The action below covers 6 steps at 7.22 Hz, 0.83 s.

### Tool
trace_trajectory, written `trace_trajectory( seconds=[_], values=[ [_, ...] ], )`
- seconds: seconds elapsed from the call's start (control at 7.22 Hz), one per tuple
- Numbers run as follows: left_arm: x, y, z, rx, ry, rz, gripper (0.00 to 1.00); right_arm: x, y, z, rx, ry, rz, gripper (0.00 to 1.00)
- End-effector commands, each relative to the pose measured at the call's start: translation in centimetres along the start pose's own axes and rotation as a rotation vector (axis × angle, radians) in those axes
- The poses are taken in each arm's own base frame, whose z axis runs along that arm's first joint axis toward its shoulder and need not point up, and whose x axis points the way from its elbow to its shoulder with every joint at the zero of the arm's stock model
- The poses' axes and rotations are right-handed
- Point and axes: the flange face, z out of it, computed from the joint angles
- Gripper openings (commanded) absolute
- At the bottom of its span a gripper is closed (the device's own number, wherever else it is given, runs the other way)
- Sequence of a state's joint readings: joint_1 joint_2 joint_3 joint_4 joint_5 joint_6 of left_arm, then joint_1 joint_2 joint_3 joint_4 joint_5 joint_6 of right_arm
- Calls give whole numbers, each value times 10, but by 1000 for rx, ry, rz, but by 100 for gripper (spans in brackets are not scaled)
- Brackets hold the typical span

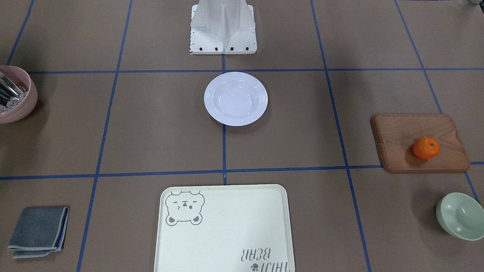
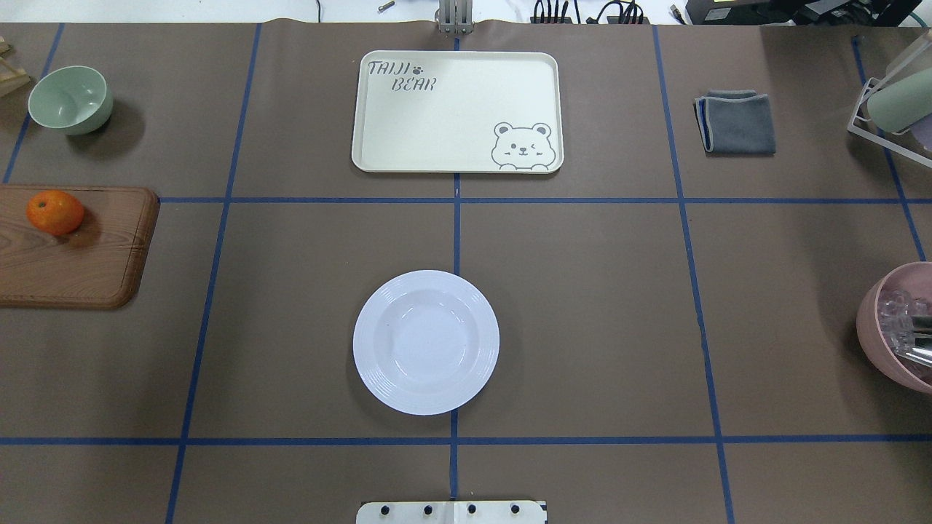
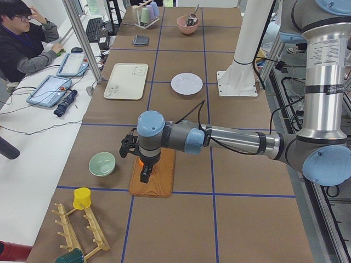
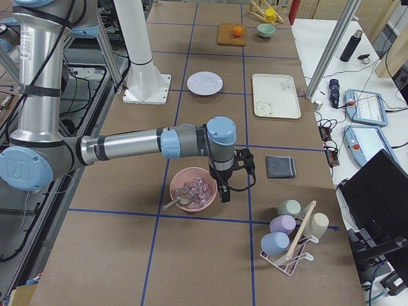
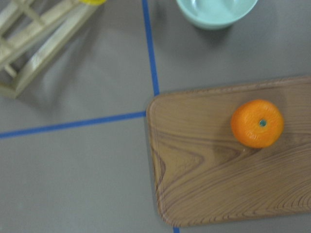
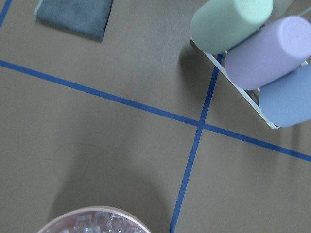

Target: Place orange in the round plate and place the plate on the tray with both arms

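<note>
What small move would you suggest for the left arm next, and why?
Probably lower the left gripper toward the orange: it hangs above the wooden board where the orange sits ungrasped, and the round plate is empty, so picking comes first.

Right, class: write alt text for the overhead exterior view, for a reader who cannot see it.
An empty white round plate sits mid-table, with a cream bear-print tray beyond it, also empty. At the left edge an orange rests on a wooden board, near a pale green bowl; no robot arm shows.
</note>
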<state>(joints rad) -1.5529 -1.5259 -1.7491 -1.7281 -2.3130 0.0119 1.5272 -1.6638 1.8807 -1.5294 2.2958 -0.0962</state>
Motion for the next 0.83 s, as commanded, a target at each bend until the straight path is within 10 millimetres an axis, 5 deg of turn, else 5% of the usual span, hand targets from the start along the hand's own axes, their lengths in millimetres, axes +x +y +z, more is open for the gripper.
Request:
trace_trajectory(
  seconds=[0.0,0.55,0.69],
  values=[
    [12,-23,-18,141,-27,131,98,3,0,-2,40,4,-32,100],
    [11,-41,-13,168,-30,145,98,-9,9,-3,138,-82,-106,100],
    [23,-46,-4,156,-18,168,98,-14,1,-10,150,-96,31,100]
  ],
)
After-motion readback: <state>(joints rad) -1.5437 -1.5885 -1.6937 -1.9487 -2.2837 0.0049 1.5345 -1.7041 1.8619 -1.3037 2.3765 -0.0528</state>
